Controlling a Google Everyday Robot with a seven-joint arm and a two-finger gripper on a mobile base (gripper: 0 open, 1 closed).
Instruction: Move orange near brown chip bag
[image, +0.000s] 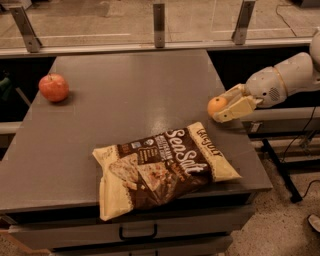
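The small round orange (217, 106) is held between the cream fingers of my gripper (223, 106), just above the table's right edge. The arm reaches in from the right. The brown chip bag (162, 167), dark brown and cream-yellow with white "Sea Salt" lettering, lies flat at the table's front middle. The orange hangs a short way above and to the right of the bag's upper right corner, not touching it.
A red-orange apple (53, 87) sits at the table's left edge. The grey table (125, 95) has a drawer with a handle (137, 233) below its front. A rail with metal posts (159, 20) runs along the back. Cables lie on the floor at right.
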